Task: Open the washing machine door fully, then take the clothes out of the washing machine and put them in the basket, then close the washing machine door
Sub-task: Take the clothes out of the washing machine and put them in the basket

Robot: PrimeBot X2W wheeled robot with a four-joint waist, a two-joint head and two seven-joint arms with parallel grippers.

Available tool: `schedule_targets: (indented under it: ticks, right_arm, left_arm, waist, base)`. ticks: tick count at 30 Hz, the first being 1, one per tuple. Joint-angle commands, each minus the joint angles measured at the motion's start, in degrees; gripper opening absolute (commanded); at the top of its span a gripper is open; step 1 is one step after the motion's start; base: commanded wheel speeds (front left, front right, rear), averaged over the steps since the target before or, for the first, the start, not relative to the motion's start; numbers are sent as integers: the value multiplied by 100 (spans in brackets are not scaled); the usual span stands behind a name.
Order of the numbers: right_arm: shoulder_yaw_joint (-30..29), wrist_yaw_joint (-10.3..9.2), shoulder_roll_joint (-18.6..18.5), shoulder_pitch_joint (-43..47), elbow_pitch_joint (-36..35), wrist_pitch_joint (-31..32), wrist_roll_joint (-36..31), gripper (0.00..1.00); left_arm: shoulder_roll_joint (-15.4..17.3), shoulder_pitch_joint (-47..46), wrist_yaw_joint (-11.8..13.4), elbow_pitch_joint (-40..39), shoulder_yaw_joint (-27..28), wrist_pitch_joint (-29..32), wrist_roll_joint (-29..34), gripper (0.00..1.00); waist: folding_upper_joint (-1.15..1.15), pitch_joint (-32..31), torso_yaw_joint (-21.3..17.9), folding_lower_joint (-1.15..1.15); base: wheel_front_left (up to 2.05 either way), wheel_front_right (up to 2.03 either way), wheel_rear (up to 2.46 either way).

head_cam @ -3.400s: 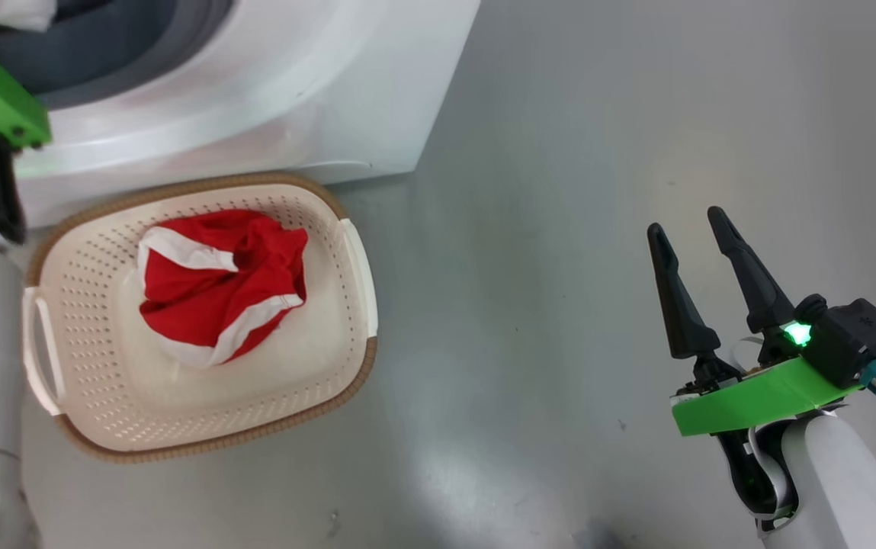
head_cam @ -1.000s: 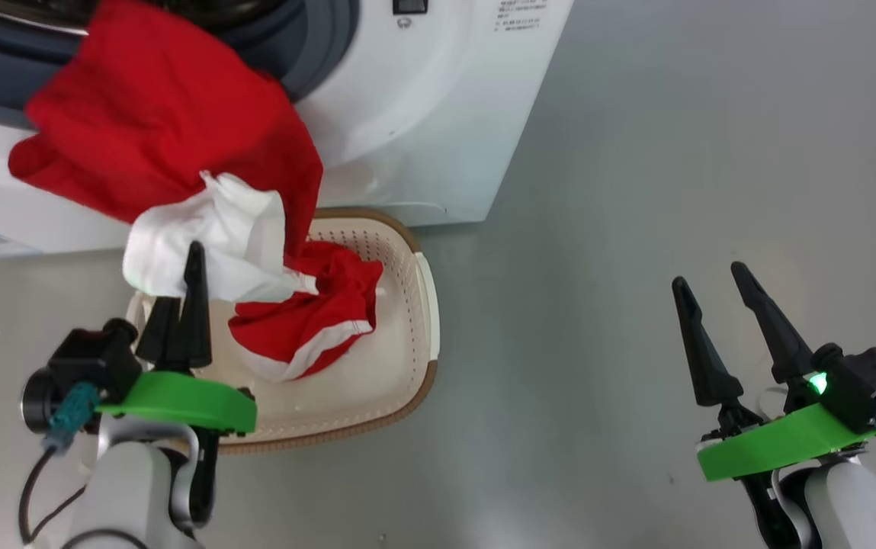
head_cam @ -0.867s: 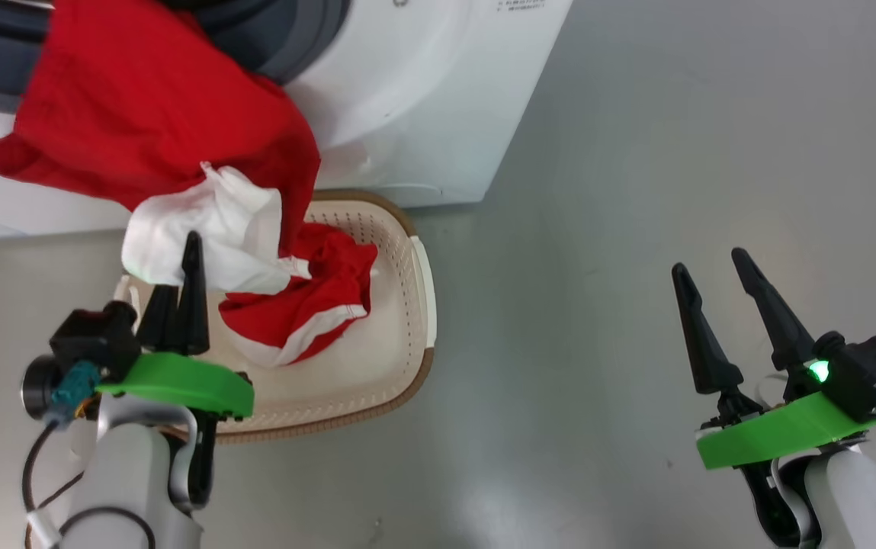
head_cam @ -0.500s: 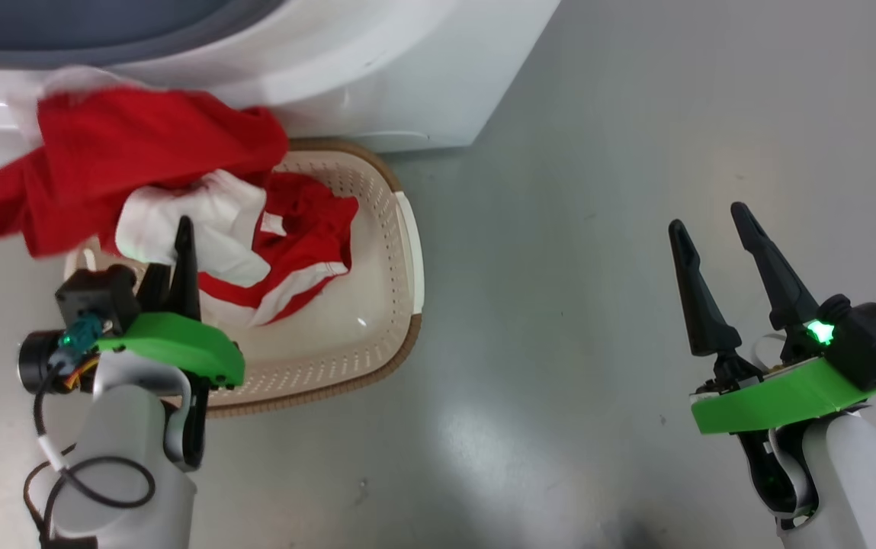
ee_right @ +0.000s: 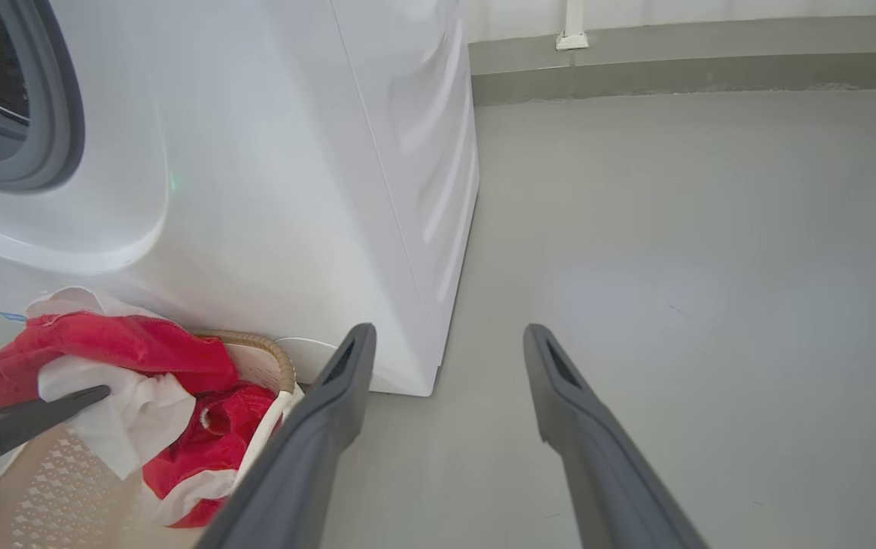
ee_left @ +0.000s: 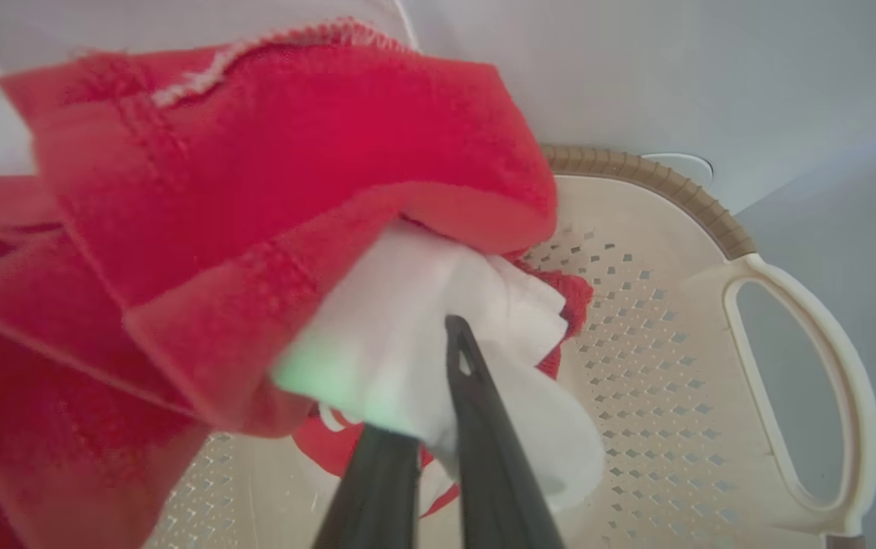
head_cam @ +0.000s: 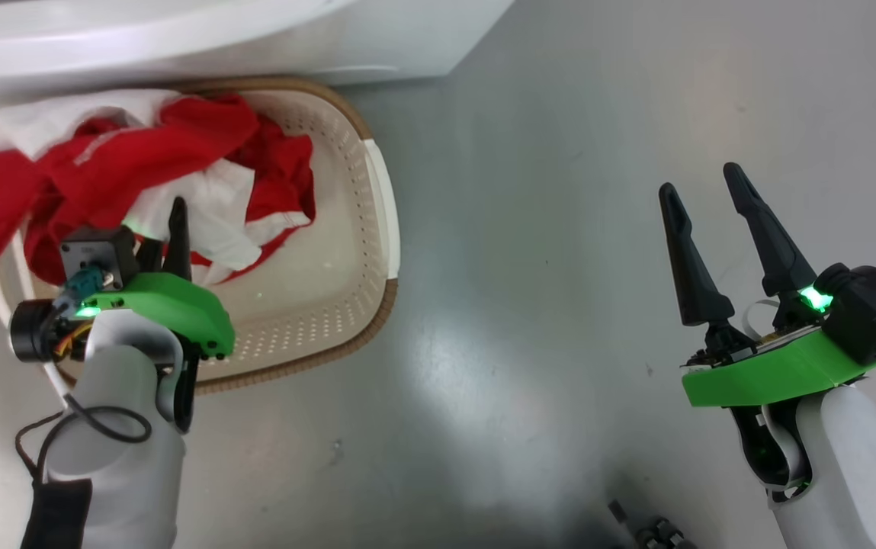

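The clothes (head_cam: 102,164) are a red and white heap in the cream basket (head_cam: 378,229), with one red end hanging over its left rim. My left gripper (head_cam: 174,210) hovers over the basket, shut on a white fold of the upper garment (ee_left: 407,320), whose red part drapes above the perforated basket (ee_left: 712,221). The white washing machine (head_cam: 178,38) stands just behind the basket, its grey gasket (ee_right: 49,114) open to the room. The washing machine door is out of view. My right gripper (head_cam: 701,181) is open and empty over bare floor, far right of the basket.
Grey floor (head_cam: 529,267) stretches between the basket and my right arm. A wall base with a skirting strip (ee_right: 636,61) runs behind the machine. A small dark object (head_cam: 651,530) lies at the bottom edge of the head view.
My left gripper has come down with the red and white garment from in front of the machine onto the basket. The head camera has tilted down. The right gripper stays open.
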Motion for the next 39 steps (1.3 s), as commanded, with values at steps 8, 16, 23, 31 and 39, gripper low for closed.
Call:
schedule_targets:
  ticks: [8,16,23,31,39]
  right_arm:
    - [199,34,27,-57,-143,-36,85,100]
    - [221,34,36,-143,-186,-36,82,100]
    - [220,34,23,-158,-188,-36,75,100]
    - [216,34,-3,-161,-162,-36,61,100]
    - [212,34,-24,-126,-91,-36,58,100]
  left_arm:
    - [158,-202,-122,515,-32,-28,137,0]
    - [115,-477,-147,880,-75,-28,55,0]
    - [109,-589,-87,1081,-80,-28,31,0]
    - [109,-590,-77,1088,-77,-28,6,100]
    - [97,-445,-93,951,-37,-28,-67,100]
  waist:
    - [0,398,-136,0]
    - [0,630,-161,0]
    - [0,662,-163,0]
    - [0,573,-104,0]
    - [0,265,-45,0]
  base:
    - [0,0,0]
    - [0,0,0]
    - [0,0,0]
    - [0,0,0]
    - [0,0,0]
